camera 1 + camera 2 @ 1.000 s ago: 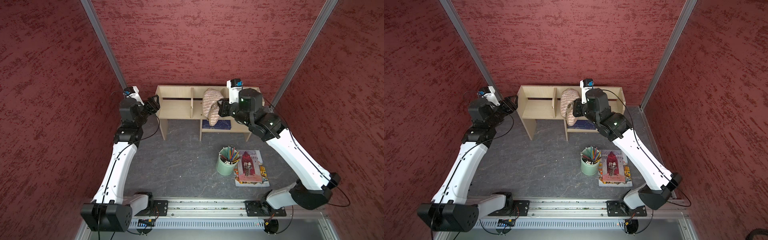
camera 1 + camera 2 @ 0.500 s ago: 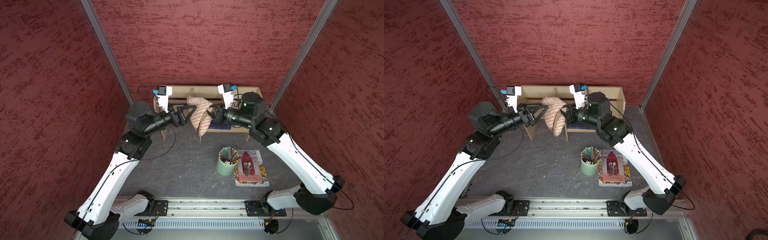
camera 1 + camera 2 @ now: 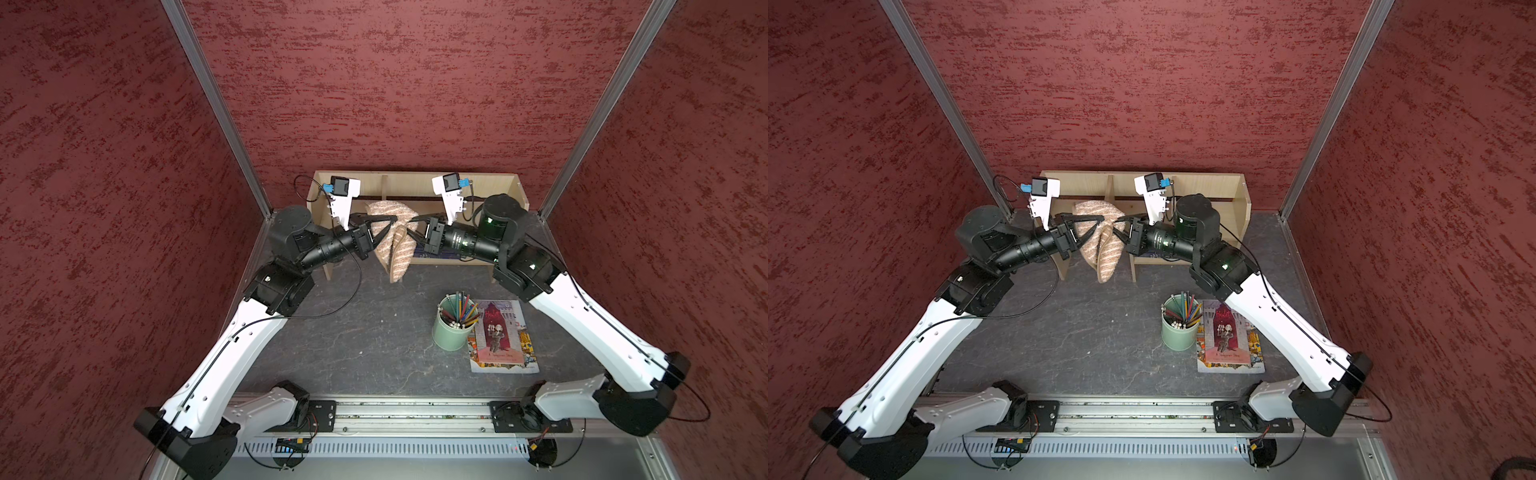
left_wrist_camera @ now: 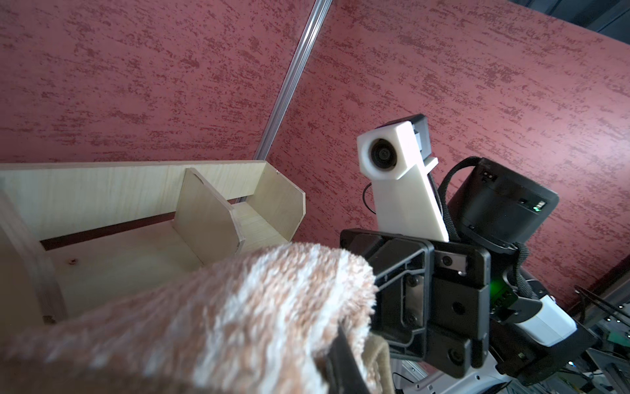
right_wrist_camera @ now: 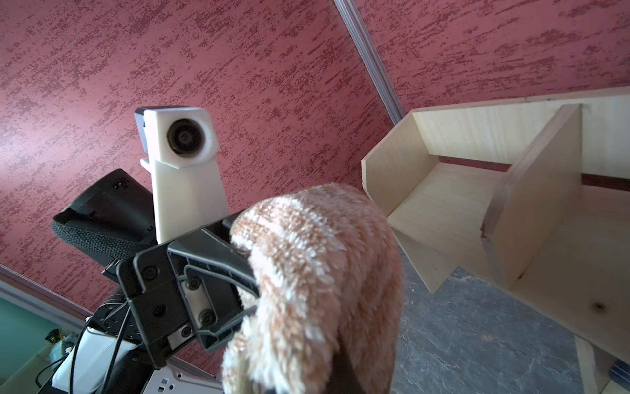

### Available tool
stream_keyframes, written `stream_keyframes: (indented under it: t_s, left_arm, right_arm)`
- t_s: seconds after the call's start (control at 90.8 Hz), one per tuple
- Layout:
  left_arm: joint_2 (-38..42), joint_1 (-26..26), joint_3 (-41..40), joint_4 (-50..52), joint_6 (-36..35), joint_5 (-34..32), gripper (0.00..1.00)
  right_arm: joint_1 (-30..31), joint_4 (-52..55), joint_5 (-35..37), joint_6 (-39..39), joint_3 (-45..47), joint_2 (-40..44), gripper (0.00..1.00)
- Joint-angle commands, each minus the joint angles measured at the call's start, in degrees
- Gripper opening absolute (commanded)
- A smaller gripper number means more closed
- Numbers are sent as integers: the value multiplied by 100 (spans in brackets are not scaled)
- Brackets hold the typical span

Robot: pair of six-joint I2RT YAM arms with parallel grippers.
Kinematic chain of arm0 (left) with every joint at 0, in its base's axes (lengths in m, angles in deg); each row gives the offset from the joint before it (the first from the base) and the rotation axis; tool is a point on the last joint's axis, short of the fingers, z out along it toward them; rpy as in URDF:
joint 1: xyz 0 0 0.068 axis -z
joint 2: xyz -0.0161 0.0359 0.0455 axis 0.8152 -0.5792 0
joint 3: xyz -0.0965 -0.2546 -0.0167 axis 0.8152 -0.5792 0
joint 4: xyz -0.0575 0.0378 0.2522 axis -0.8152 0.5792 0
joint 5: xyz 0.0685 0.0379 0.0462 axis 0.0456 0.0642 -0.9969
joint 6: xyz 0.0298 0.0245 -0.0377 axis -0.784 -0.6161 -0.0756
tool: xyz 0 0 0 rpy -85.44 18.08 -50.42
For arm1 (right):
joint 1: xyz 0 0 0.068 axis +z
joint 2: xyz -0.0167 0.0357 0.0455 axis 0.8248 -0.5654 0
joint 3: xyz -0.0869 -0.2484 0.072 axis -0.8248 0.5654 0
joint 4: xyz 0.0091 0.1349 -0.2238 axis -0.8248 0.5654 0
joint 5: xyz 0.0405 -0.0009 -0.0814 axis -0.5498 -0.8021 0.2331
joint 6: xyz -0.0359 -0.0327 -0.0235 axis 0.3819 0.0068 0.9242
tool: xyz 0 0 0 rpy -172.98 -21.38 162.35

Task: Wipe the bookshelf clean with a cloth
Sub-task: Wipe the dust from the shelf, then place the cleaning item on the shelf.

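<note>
near right of the table [image 3: 365, 332]: green pencil cup [image 3: 451, 332] standing upright, touching or just overlapping the left edge of the illustrated magazine [image 3: 505, 340], which lies flat. neither is part of this job; both are well apart from the arms' working area.

middle depth: the cloth [image 3: 397, 249] is off the table, hanging in the air just in front of the middle of the bookshelf. your left claw [image 3: 388, 222] comes in from the left and is closed on its upper fold. your right claw [image 3: 411, 232] comes in from the right and is pinched on the same bunch. the two claws are nearly tip to tip. a loose tail droops toward the table; you cannot tell whether it brushes the shelf's front edge.

far: the bookshelf [image 3: 490, 187] stands against the back wall, its top bays bare between the dividers [image 3: 384, 191].

judgement: the step in hand looks like a two-claw regrip or handover, and no wiping contact is made now. next, you likely need one claw to let go, or both to draw apart to spread the cloth. then lower a flat pad of it onto the shelf board and sweep between the dividers.
</note>
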Motion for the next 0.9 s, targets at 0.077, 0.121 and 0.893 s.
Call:
stream_keyframes:
  t_s: [0.077, 0.121, 0.893]
  left_arm:
    - [-15, 49, -93, -164, -257, -635, 0]
    - [-24, 20, 36, -19, -397, -883, 0]
    - [-1259, -1157, 888, 590, -1213, -2398, 0]
  right_arm:
    - [43, -92, 450, 28, 140, 66, 21]
    - [43, 228, 913, 107, 133, 121, 33]
    - [-2809, 4155, 4121, 1409, -1577, 107, 84]
